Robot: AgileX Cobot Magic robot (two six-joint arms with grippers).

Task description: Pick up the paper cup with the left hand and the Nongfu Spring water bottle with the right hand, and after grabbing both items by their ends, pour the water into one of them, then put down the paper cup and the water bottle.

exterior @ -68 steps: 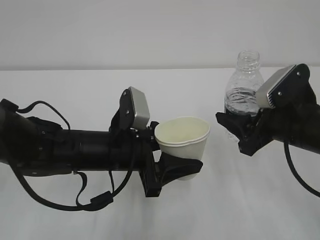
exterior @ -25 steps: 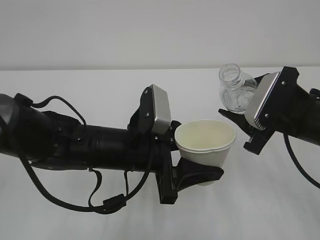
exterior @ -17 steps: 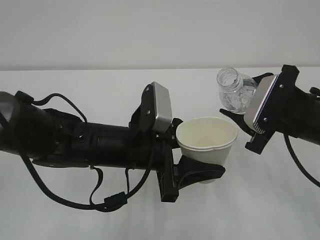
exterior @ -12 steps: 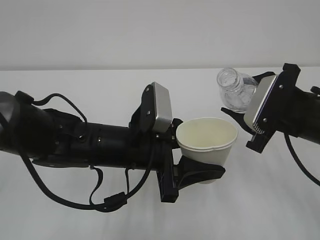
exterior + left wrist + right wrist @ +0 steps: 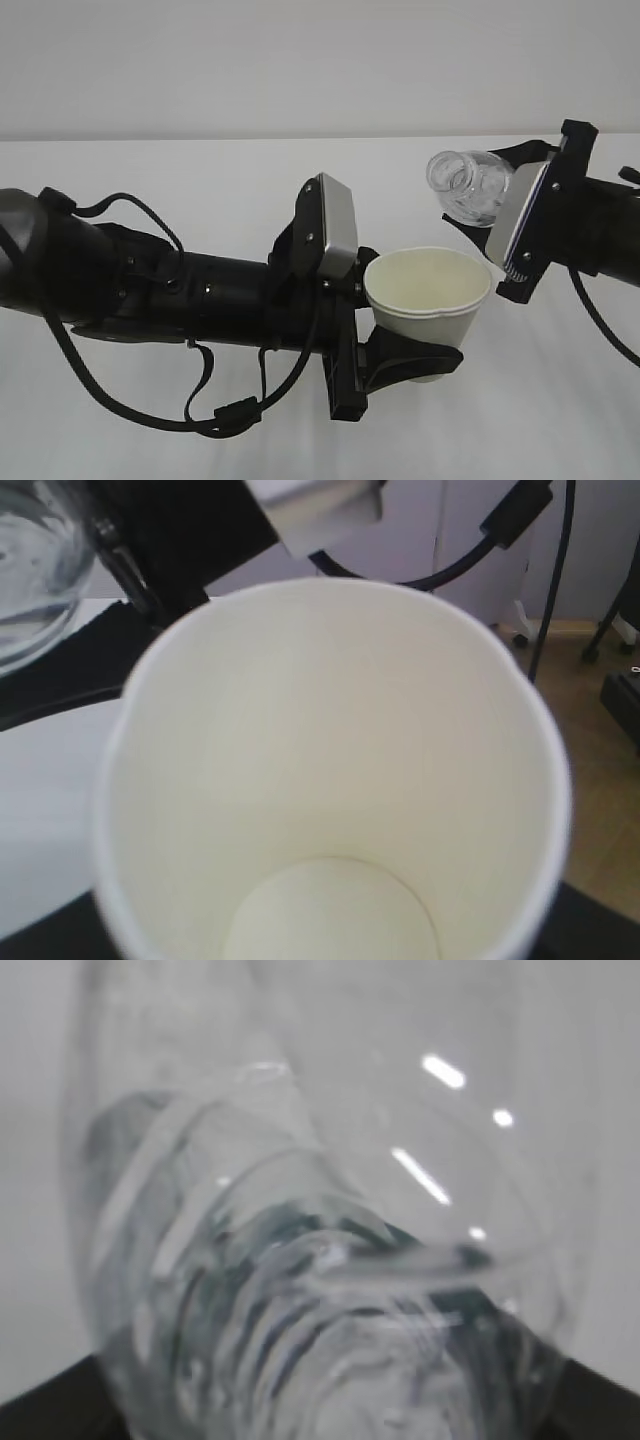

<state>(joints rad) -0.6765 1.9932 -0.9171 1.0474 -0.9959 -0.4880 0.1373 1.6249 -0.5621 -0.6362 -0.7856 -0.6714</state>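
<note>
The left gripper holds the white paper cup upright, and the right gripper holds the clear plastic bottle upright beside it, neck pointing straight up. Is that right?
Not quite. The left gripper does hold the white paper cup upright, but the clear plastic bottle in the right gripper is tilted, not upright: its open neck leans left, toward the cup. The exterior view shows this.

Paper cup [image 5: 428, 293]: white, cream inside, upright, mouth open, you see bottom dry. Nongfu Spring water bottle [image 5: 468, 186]: clear, ribbed, capless, tipped with neck toward cup, just above cup's right rim; water [image 5: 330, 1310] inside.
</note>
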